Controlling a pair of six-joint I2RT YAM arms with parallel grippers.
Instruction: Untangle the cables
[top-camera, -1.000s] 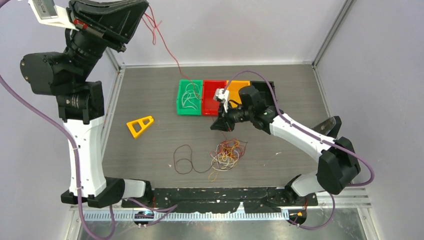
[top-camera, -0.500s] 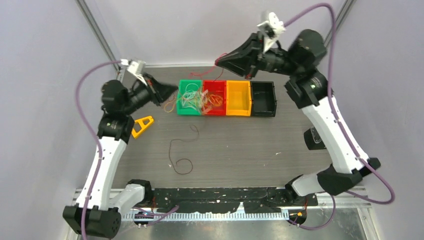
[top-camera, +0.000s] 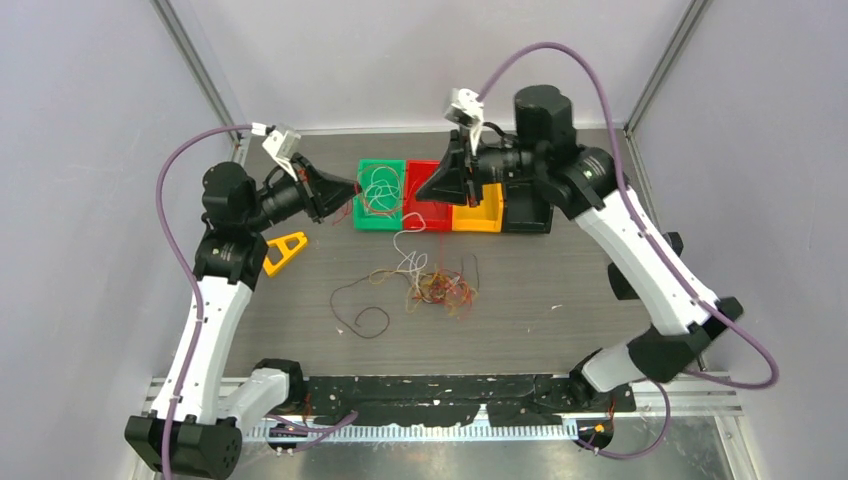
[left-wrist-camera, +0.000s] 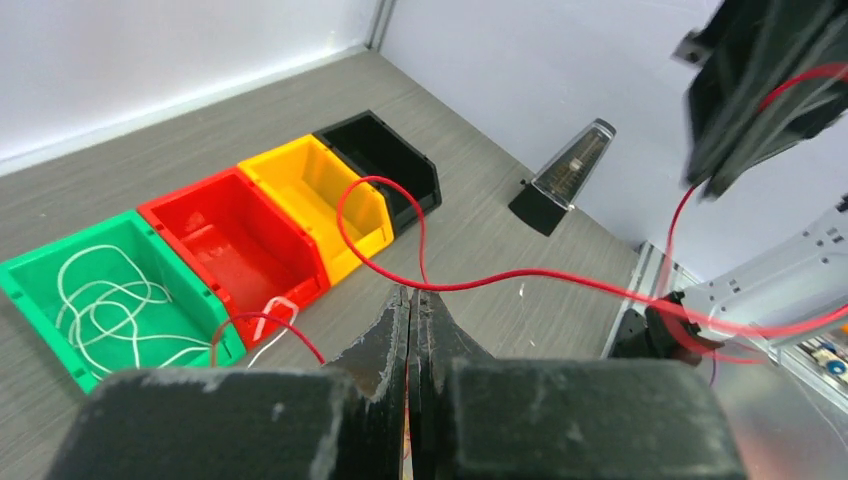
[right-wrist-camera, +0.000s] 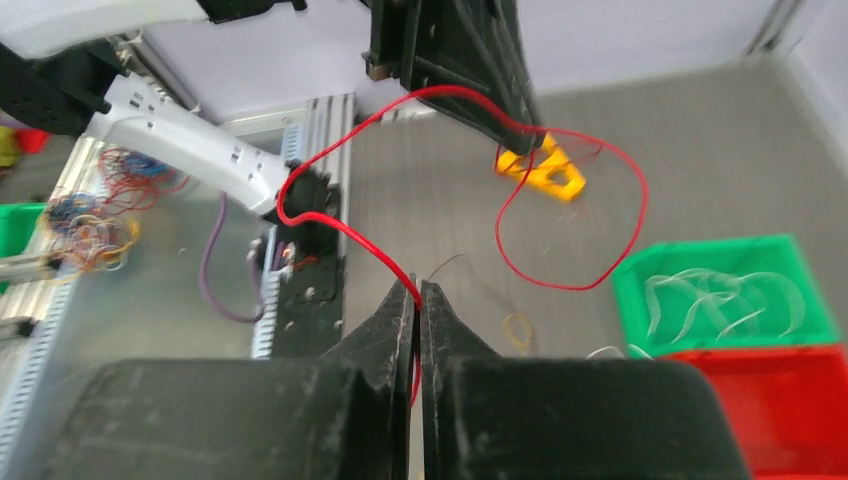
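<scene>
**Cables** (top-camera: 440, 287): the main knot is found on the table (top-camera: 560, 290), near the bins on their arm-ward side. Red, orange-yellow, brown and whitish strands are looped through each other.
- 1 dark brown loop (top-camera: 365, 318) is trailed off to the knot's left and appears joined to it by a thin run.
- Whitish strands (top-camera: 378, 190) are coiled inside the green bin (left-wrist-camera: 40, 325).
- 1 more whitish strand is draped over the front of the red bin (left-wrist-camera: 240, 240).
- 1 red cable (left-wrist-camera: 560, 282) is strung through the air between the 2 claws, sagging in wide curls.

**Claws:** the left gripper (left-wrist-camera: 410, 300) is closed, with the red cable pinched at its tips. The right gripper (right-wrist-camera: 416, 292) is closed on another stretch of the same cable.

**Handling, as judged:**
- The strands are taken to be very light, limp and springy, so curls are likely kept when released.
- Snagging on neighbours is expected, and a hard pull could tighten the knot.
- A hold is best taken on a free end or an outer loop, never at the dense middle.

**Count:**
- 4 bins are noted: green, red, yellow bin (left-wrist-camera: 310, 185) and black bin (left-wrist-camera: 385, 160).
- 1 yellow triangle (top-camera: 283, 250) is noted.
- The strands in the knot cannot be counted.
</scene>
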